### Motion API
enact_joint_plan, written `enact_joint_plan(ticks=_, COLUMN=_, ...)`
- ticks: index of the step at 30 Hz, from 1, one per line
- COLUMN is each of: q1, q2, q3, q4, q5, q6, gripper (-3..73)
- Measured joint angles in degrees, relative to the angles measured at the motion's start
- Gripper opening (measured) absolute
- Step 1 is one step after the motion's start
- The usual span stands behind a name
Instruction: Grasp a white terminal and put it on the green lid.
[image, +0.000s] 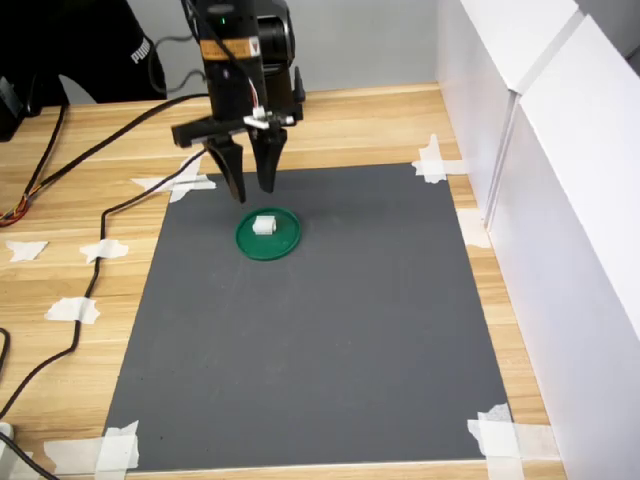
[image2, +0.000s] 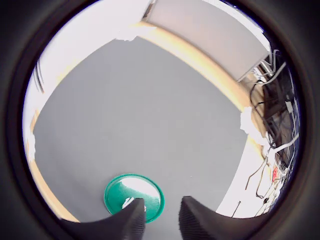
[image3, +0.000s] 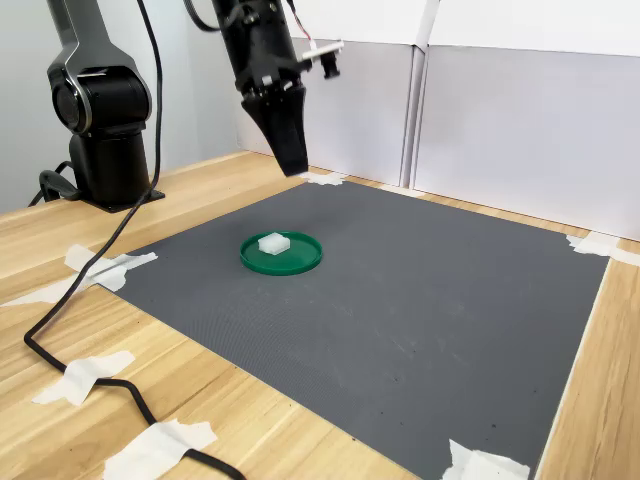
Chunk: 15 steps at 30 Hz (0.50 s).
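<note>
So the white terminal (image: 264, 225) is a tiny blocky bit of white plastic, kind of a stubby cube, and it's sitting right on the green lid (image: 281, 241), a bit off centre toward the first exterior view's left; the second exterior view shows the same thing, the terminal (image3: 273, 242) resting on the disc (image3: 296, 259) inside its low raised rim; the lid itself is a flat round dark-green disc lying on the dark grey mat (image: 330, 340), up toward the mat's far left corner in the first exterior view, near the white tape (image: 185, 185) stuck at that corner. The gripper (image: 250, 187) hangs in the air above the lid's far edge, pointing down, clear of both lid and terminal; its fingers are parted by a narrow gap with nothing between them, and in the wrist view the two dark fingertips (image2: 131, 218) show that same small gap, with the lid (image2: 150, 191) just beyond them and a sliver of white peeking out by one tip. A black cable (image: 90, 270) trails over the wooden table (image: 60, 220) off the mat's left side in the first exterior view.
</note>
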Motion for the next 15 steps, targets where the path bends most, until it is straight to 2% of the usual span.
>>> enact_joint_plan(ticks=3, q1=-0.1, q2=-5.6, q3=0.1, q4=0.2, q5=1.0, q6=4.2, gripper=8.6)
enact_joint_plan(ticks=5, q1=-1.2, q2=-9.4, q3=0.2, q4=1.6, q5=2.2, q6=6.5, gripper=2.1)
enact_joint_plan(ticks=11, q1=-8.5, q2=-20.4, q3=0.3, q4=8.7, q5=2.2, q6=9.3, gripper=-1.3)
enact_joint_plan(ticks=15, q1=-9.4, q2=-26.7, q3=0.5, q4=13.1, q5=1.4, q6=10.7, gripper=-1.6)
